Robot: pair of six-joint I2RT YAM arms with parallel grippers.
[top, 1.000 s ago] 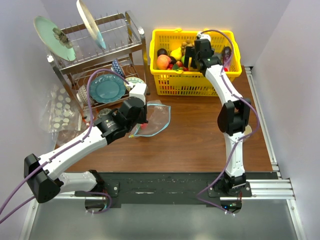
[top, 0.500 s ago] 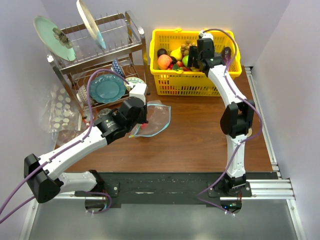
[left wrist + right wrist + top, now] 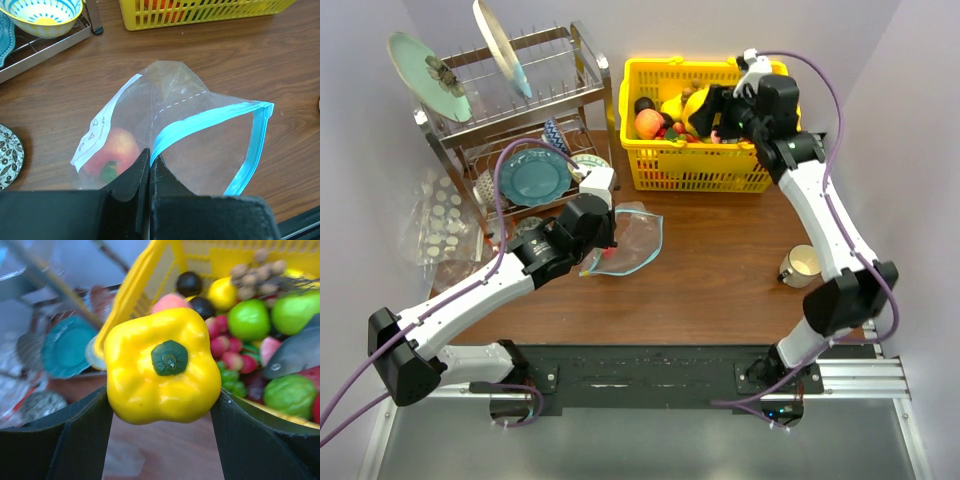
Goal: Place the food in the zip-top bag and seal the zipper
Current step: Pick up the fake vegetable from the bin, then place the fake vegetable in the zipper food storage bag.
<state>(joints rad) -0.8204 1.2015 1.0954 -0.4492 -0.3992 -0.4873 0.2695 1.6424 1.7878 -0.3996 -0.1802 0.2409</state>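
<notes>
Right pincer (image 3: 162,412) clamped a yellow pepper (image 3: 145,375), the basket (image 3: 700,172) of food just beyond its fingertips. Well to its left, the left pincer (image 3: 149,170) pinched the zip-top bag (image 3: 200,150) at its mouth, holding it agape, one reddish fruit (image 3: 107,152) inside. Loading was underway. Next, I'd guess, the pepper needed carrying across and dropping in.

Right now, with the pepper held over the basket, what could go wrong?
The pepper is glossy and round, pinched only at its sides by the right jaws; it might slip in transit. The bag is held open by one lip alone in the left jaws, so its mouth may sag or the pepper may catch on the zipper.
</notes>
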